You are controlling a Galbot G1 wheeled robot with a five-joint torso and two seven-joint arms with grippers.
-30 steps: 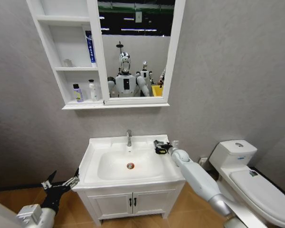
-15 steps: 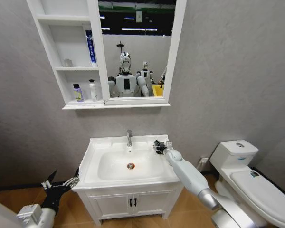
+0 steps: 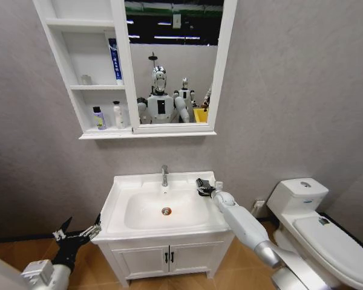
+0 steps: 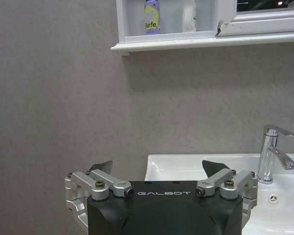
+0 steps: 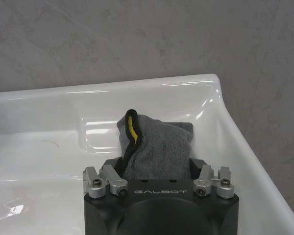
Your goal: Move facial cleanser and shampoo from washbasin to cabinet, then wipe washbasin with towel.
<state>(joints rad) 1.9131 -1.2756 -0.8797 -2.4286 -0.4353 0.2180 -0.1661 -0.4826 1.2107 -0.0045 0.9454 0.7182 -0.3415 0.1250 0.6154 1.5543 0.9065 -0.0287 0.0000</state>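
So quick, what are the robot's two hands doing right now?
Left gripper: fingers open, holding nothing, low beside the washbasin.
Right gripper: fingers closing on the towel at the washbasin's back right corner.

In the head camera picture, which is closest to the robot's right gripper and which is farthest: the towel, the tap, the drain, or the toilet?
From the right gripper, at the washbasin's back right corner:
1. Towel, gathered right between its fingers.
2. Tap and drain, both off to its left, the tap nearer.
3. Toilet, off to its right, beside the washbasin.
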